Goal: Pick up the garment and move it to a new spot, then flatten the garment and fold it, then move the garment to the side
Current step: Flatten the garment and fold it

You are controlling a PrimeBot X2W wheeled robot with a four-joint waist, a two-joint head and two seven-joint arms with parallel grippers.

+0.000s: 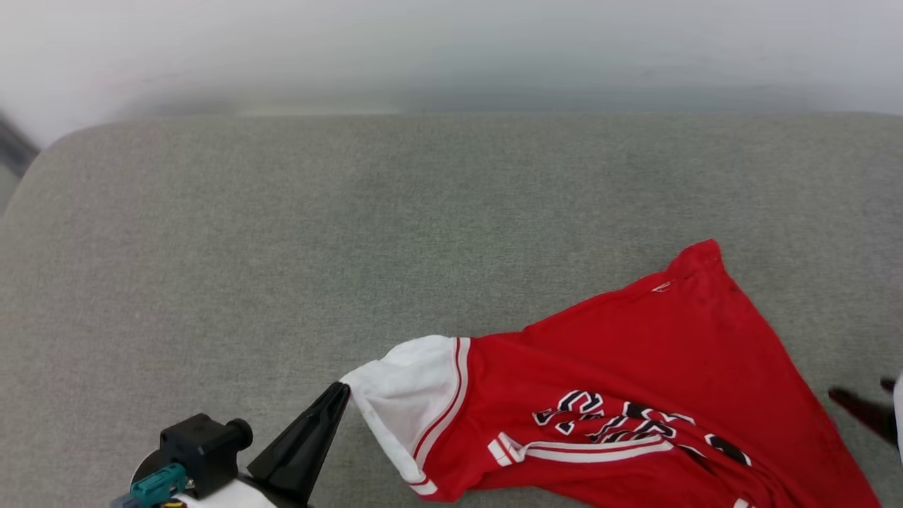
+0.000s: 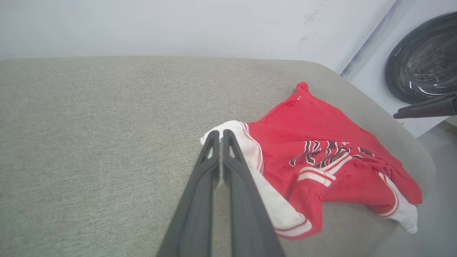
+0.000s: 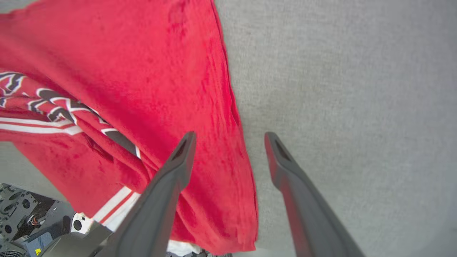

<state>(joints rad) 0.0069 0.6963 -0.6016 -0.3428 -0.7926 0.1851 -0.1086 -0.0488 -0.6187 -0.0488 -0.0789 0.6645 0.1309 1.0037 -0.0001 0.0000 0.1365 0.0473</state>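
The red garment (image 1: 635,353) lies crumpled on the grey cushioned surface (image 1: 282,247) at the lower right, its dark lettering creased. The white sleeve (image 1: 402,395) points left. My left gripper (image 1: 341,391) is shut, with the sleeve's corner drawn to a point at its tips; in the left wrist view the joined fingers (image 2: 218,135) lie over that sleeve (image 2: 246,142). My right gripper (image 3: 230,135) is open, one finger over the garment (image 3: 125,71), the other over bare cushion, and the hem runs between them unheld. It also shows at the head view's right edge (image 1: 857,389).
A white wall rises behind the cushion's far edge. A washing machine's dark round door (image 2: 425,60) stands past the cushion's rounded corner. Part of the garment hangs over the near edge (image 2: 403,214). The robot's base (image 3: 25,217) shows below that edge.
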